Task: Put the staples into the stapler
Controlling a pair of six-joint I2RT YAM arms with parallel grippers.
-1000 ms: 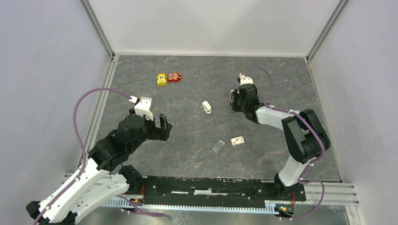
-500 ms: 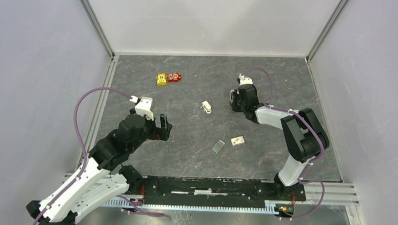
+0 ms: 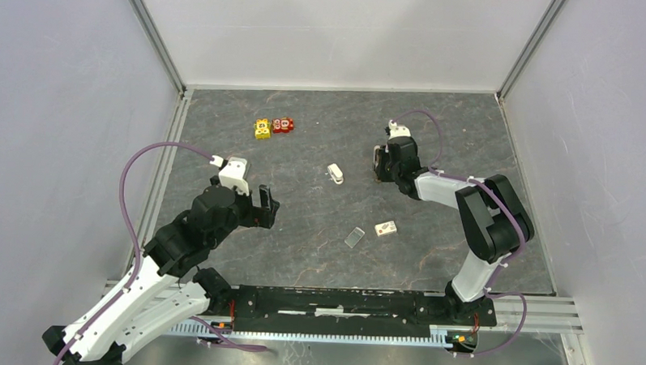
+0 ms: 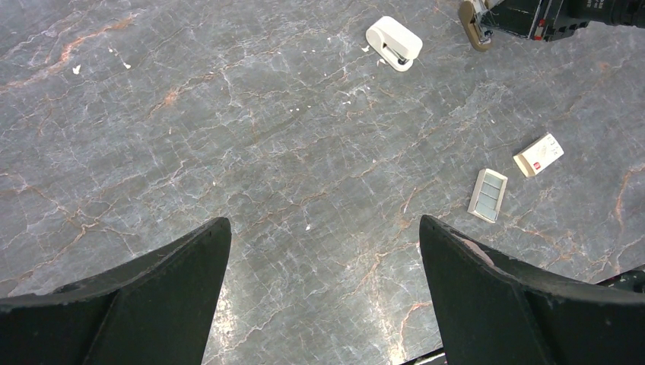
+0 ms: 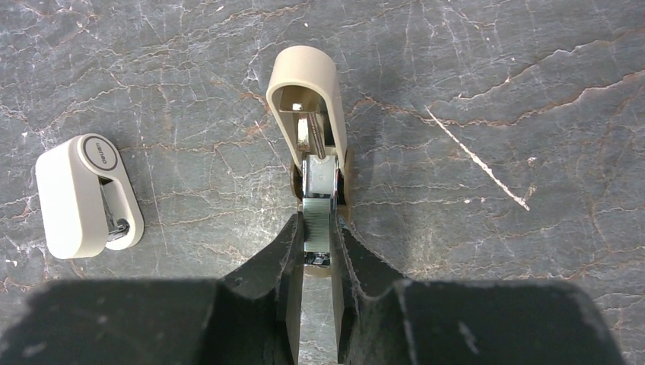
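Marbled tabletop (image 3: 301, 247) | right claw (image 5: 318, 228) pinching staples in open tan stapler (image 5: 304, 84); white stapler (image 5: 72, 198) beside | left claw (image 4: 323, 223) wide

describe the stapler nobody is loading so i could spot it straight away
Near the middle of the grey marbled table, just left of the right gripper, lies the cream-white stapler. Unlike the tan stapler standing open under that gripper, it is closed, paler and lies free.

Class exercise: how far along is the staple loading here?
Done: the beige stapler is flipped open. In hand: the right fingers pinch a strip of staples in its metal channel. Left: the staples are yet to be let go, left fingers open and empty; a cream-white stapler lies nearby.
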